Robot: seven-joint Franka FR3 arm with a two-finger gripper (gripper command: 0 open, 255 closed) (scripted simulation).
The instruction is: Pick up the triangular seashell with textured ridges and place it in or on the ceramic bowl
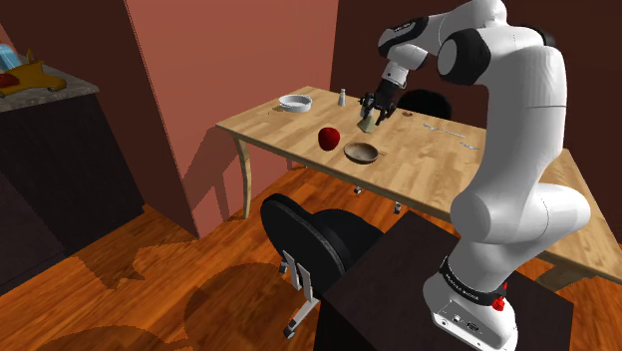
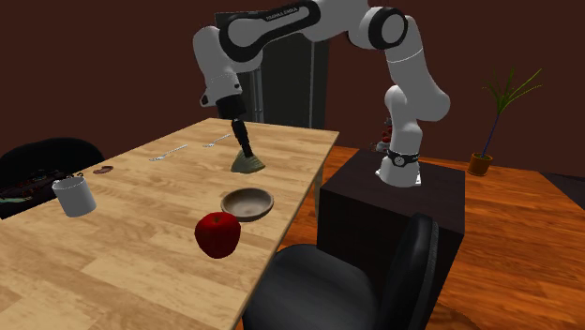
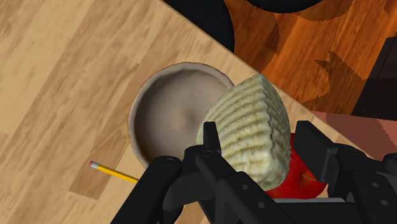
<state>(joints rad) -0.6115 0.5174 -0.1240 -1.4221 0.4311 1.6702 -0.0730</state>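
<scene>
Seashell (image 3: pixel 251 124), ridged, sits clamped in the black claw (image 3: pixel 261 145), above the brown bowl (image 3: pixel 159 121). 1 red apple (image 2: pixel 217 233) lies near. Writing on the arm (image 2: pixel 281 19) is too small to read.

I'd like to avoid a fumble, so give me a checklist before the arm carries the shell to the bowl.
1. Shell clasped in the gripper: ok.
2. Bowl upright and empty: ok.
3. Shell above the bowl: ok.
4. Apple out of the path to the bowl: ok.
5. Shell lifted clear of the table: ok.
</scene>
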